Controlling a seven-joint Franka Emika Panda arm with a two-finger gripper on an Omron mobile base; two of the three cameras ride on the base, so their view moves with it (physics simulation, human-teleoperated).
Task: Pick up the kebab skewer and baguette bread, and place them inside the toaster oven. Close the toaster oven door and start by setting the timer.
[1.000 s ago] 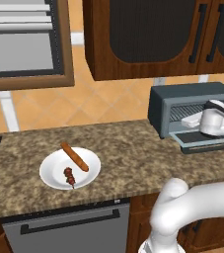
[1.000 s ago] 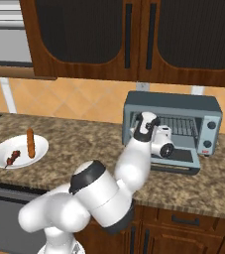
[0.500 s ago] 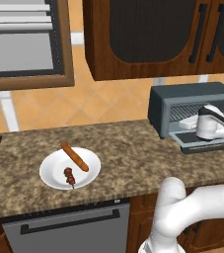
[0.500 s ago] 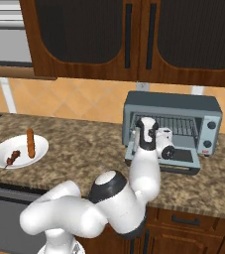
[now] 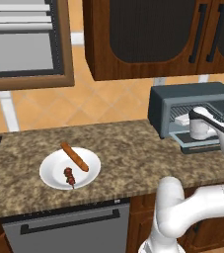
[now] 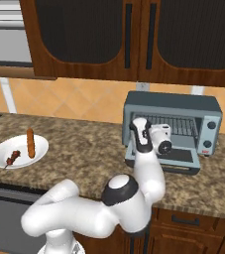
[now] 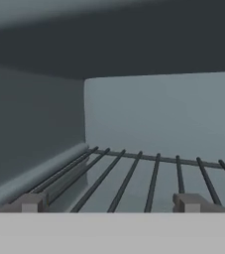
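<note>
The grey-blue toaster oven (image 5: pixel 192 95) (image 6: pixel 173 102) stands at the right of the counter. Its door (image 5: pixel 205 144) (image 6: pixel 182 158) lies folded down flat. My gripper (image 7: pixel 113 204) is open at the oven's mouth, with nothing between the fingertips (image 7: pixel 32 202). It faces the wire rack (image 7: pixel 153 173) and the bare interior. Far to the left, a white plate (image 5: pixel 52 174) (image 6: pixel 40 148) carries the long orange-brown baguette bread (image 5: pixel 75 157) (image 6: pixel 30 143). The short kebab skewer (image 5: pixel 69 176) (image 6: pixel 12 158) lies beside the loaf on the same plate.
Dark wooden wall cabinets (image 5: pixel 153 34) hang above the oven. A wood-framed window (image 5: pixel 24 44) is at the upper left. Under the granite counter (image 5: pixel 128 148) sits a grey dishwasher front (image 5: pixel 69 230). The oven's knobs (image 6: pixel 210 134) are on its right panel.
My hand has moved in closer to the oven's opening and the arm has swung under it. The jaws stay open. Plate, loaf and skewer have not moved.
</note>
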